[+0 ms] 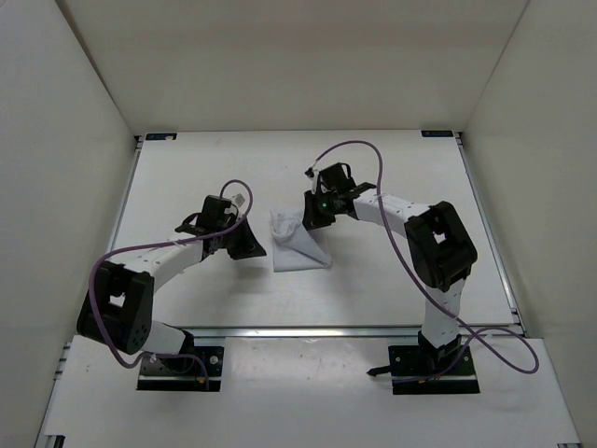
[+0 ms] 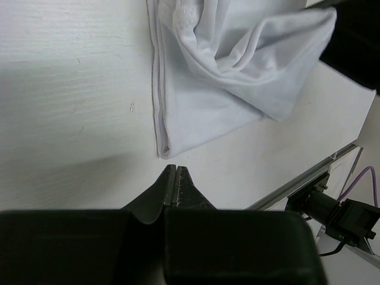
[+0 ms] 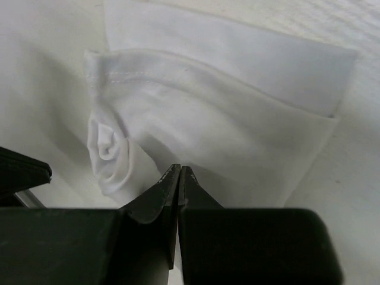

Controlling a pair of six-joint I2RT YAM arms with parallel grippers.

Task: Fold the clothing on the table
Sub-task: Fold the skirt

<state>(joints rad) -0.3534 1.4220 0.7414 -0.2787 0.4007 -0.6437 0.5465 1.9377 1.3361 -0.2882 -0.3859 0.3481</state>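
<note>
Trouble could have come from the thin soft white cloth (image 1: 294, 245), which lay bunched in the middle of the top view on the flat white table (image 1: 187, 168). The black right gripper (image 3: 179, 172) was shut tight and looked pinched on the cloth. Such a small bite could slip, or drag both layers along. The black left gripper (image 2: 177, 172) was shut on nothing, just below the cloth's lower corner. The cloth was floppy, with a stitched hem, a rolled lump and deep folds. The table was smooth and dull.

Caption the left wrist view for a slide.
Left gripper, jaws shut, just short of a corner of the rumpled white clothing on the table.
</note>
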